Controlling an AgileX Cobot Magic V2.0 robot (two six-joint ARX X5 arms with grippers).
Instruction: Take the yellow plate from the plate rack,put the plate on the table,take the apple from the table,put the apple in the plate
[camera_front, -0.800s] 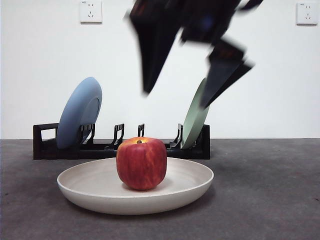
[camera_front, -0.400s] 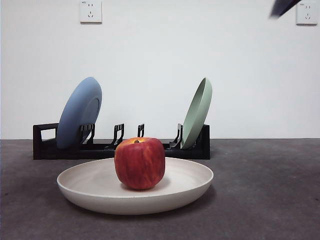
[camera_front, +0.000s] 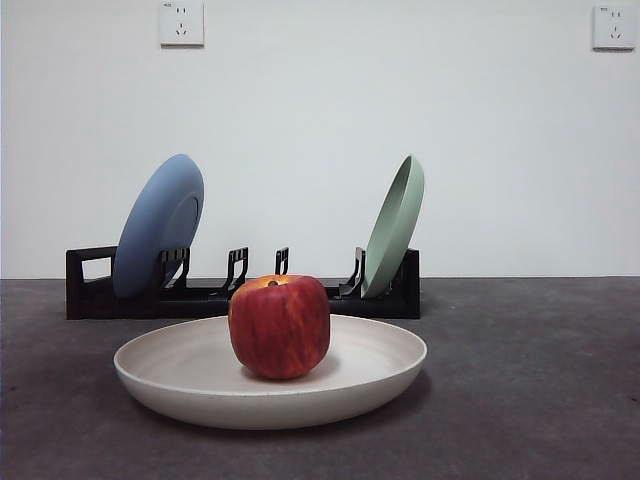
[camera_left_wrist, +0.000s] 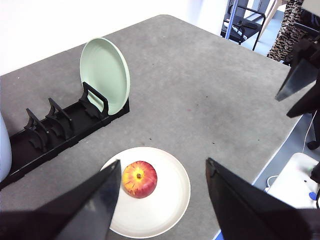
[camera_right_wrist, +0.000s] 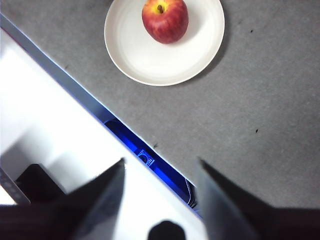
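From my seat the apple (camera_front: 280, 327) sits in the yellow plate (camera_front: 180, 372), a bit off its middle, plate flat on the table (camera_front: 530, 380) near the front edge. Behind it the plate rack (camera_front: 90, 290) holds a blue plate (camera_front: 158, 225) and a pale green plate (camera_front: 394, 225). Left gripper (camera_left_wrist: 162, 175) hangs high above, jaws spread, empty. Right gripper (camera_right_wrist: 160, 172) is out over the table's edge, also spread, nothing in it.

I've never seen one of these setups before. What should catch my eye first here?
The red apple comes first: it sits inside the wide cream yellow plate, lying flat on the dark grey table near the front. Behind them, a low black plate rack holds a blue plate at one end and a pale green plate at the other, both leaning on edge.
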